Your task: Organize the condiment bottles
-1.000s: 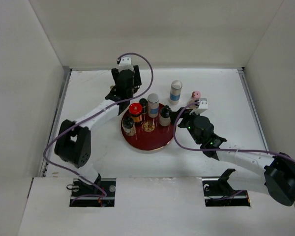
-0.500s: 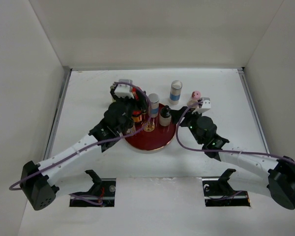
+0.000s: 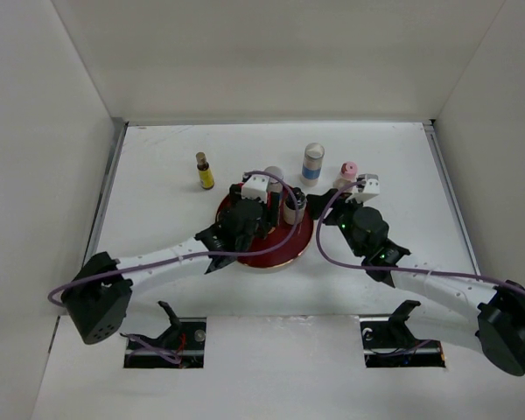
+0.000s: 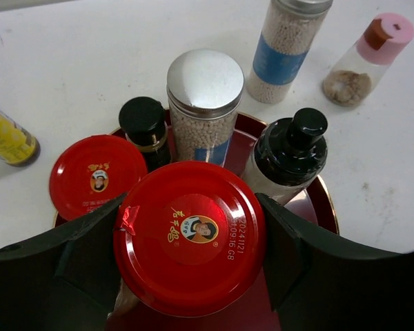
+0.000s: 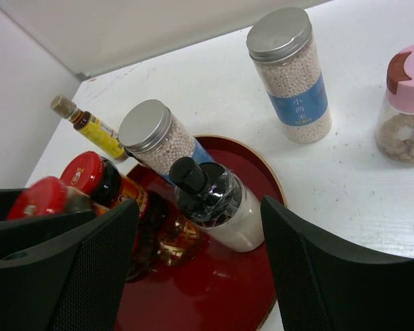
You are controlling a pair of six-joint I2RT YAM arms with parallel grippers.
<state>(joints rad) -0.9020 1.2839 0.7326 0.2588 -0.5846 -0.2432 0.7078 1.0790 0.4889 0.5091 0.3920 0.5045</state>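
1. Left gripper [image 4: 192, 210]: extends from the near left over the plate. Its jaws are closed against both sides of a wide red-lidded glass jar [image 4: 190, 238]. The jar is above the plate's near part; whether its base touches the plate is hidden.

2. Right gripper [image 5: 196, 207]: raised at the plate's right rim, facing left. The jaws are spread wide with nothing between them.

3. Large round dark-red plate [image 3: 276, 252]: mid-table on the white table [image 3: 157, 201]. It holds five upright bottles, among them:
- a second, smaller red-lidded jar [image 4: 96, 176], on the left;
- a black-capped dark bottle [image 4: 143, 121], just beside that jar, on the far side;
- a silver-lidded clear jar of pale beads with a blue label [image 4: 203, 103], at the far middle;
- a white-bodied bottle with a black cap [image 4: 290, 155], on the right, nearest the right gripper.

4. Standing on the table beyond the plate:
- a matching silver-lidded bead cylinder with a blue band [image 4: 286, 48], just past the far right rim;
- a pink-capped clear jar [image 4: 372, 55], to the right of the cylinder;
- a small yellowish bottle [image 3: 205, 171], far left, apart from the plate.
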